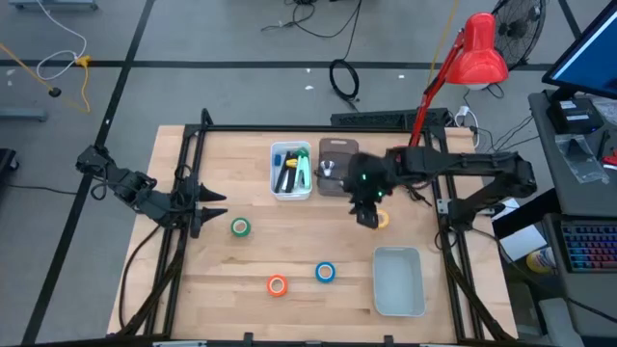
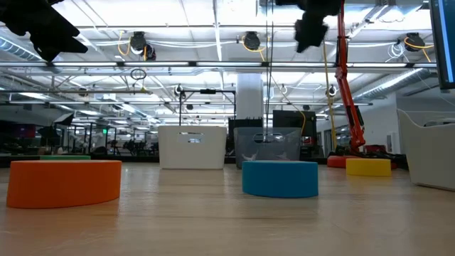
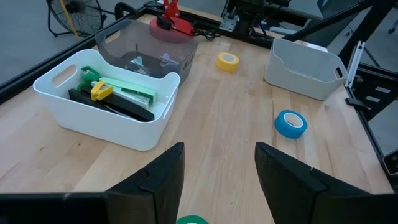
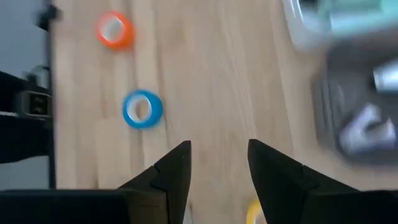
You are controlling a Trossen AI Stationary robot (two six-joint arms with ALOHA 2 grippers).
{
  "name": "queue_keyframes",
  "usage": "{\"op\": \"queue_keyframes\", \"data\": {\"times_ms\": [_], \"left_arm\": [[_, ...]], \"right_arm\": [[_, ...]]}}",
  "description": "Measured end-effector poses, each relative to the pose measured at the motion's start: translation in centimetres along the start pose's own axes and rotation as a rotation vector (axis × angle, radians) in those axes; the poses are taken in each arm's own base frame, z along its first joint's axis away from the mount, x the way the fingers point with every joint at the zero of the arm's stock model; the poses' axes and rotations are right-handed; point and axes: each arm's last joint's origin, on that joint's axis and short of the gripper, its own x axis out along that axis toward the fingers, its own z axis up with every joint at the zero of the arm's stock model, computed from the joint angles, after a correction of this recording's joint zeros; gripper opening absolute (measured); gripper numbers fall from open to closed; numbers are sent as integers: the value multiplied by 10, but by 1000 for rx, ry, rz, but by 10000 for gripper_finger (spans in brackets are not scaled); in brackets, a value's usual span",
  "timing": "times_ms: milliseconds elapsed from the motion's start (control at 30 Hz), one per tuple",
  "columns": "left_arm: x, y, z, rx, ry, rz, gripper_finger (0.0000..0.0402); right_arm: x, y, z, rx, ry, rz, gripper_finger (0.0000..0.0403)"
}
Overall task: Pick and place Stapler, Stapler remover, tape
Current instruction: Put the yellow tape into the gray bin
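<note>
Right gripper (image 4: 217,180) hovering above the wood table (image 1: 289,251), fingers parted and empty, yellow tape (image 4: 254,213) just beyond the tips, blue tape (image 4: 142,109) and orange tape (image 4: 114,30) farther ahead. Left gripper (image 3: 217,180) waiting at the table's edge, likewise parted and empty, green tape (image 3: 191,219) between its fingertips, below them.

Green ring-shaped tape roll (image 3: 191,219): left wrist view, cut by the frame edge at 6 o'clock, only a sliver showing between the dark fingers.

Yellow ring-shaped tape roll (image 4: 254,213): right wrist view, mostly cut off at 5 o'clock; in the high view the right gripper (image 1: 367,216) covers part of it.

Grey translucent plastic bin (image 4: 357,109) and white plastic bin (image 4: 336,22): right wrist view, motion-blurred, contents unreadable, the grey one cut at 3 o'clock, the white one at the upper right corner.
</note>
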Motion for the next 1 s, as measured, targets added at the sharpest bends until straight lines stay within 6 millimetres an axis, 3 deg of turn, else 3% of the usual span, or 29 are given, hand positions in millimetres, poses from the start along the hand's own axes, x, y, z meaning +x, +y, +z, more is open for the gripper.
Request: {"op": "queue_keyframes", "data": {"times_ms": [267,533,767,1000], "left_arm": [[0,0,0,0,0,0,198],[0,0,0,-1,2,-2,198],[0,0,0,22,0,0,198],[0,0,0,17,-1,0,198]], "right_arm": [[22,6,-18,252,225,-109,151],[56,-13,-50,510,364,-214,151],[85,-29,-72,571,358,-214,151],[97,-45,-86,632,384,-201,149]]}}
